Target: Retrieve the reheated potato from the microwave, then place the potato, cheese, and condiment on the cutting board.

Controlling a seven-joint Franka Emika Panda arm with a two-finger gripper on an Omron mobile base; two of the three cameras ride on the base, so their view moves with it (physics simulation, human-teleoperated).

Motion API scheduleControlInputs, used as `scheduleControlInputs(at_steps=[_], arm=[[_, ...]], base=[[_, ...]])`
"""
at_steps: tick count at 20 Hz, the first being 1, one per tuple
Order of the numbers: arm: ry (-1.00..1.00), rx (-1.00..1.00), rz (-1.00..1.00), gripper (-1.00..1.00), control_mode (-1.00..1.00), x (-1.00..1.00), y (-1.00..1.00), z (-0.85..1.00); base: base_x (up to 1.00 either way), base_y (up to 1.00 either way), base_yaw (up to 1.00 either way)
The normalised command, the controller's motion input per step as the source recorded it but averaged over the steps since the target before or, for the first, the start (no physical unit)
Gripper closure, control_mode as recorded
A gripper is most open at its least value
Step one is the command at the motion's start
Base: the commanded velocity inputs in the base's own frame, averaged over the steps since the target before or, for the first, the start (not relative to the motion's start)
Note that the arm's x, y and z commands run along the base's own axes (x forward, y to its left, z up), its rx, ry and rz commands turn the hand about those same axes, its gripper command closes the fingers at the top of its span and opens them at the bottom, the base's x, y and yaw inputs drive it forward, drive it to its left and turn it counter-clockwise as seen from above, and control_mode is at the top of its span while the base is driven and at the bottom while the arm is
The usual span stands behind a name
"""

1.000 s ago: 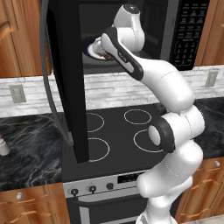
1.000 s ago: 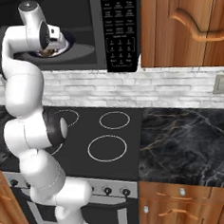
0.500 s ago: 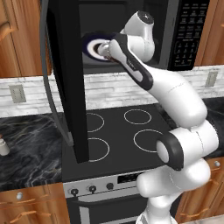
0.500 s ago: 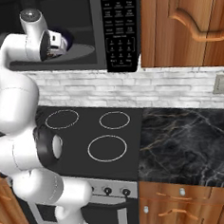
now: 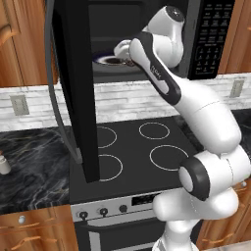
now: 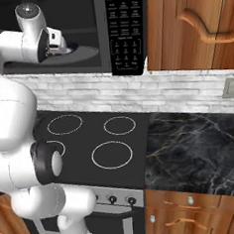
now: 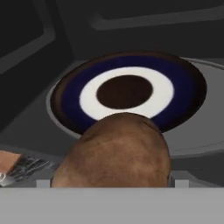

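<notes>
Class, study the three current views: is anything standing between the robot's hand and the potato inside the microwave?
Nothing visible does. In the hand view the potato sits right at the hand, lifted clear in front of the blue-and-white plate. The microwave door hangs open, and the hand is at the cavity's mouth. The fingers are closed on the potato.

**Arm up, hand at the microwave mouth**

Reaching high from the base, elbow bent, forearm angled up and leftward. Gripper (image 5: 122, 50) level at the open microwave (image 5: 147, 29), closed around the potato (image 7: 116, 151), fingertips hidden behind it.
</notes>
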Motion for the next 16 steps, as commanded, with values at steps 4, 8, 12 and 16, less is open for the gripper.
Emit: scheduleControlInputs(at_steps=[4, 8, 12, 16], arm=[[-0.14, 0.0, 0.02, 1.0, -1.0, -0.63, -0.04, 0.04], [-0.14, 0.0, 0.02, 1.0, -1.0, -0.78, -0.14, 0.01], [-0.11, 0.0, 0.0, 1.0, -1.0, -0.93, -0.34, -0.01], [0.05, 0.0, -0.03, 1.0, -1.0, -0.79, -0.42, -0.06]], base=[[0.0, 0.0, 0.0], [0.0, 0.0, 0.0], [0.0, 0.0, 0.0], [0.0, 0.0, 0.0]])
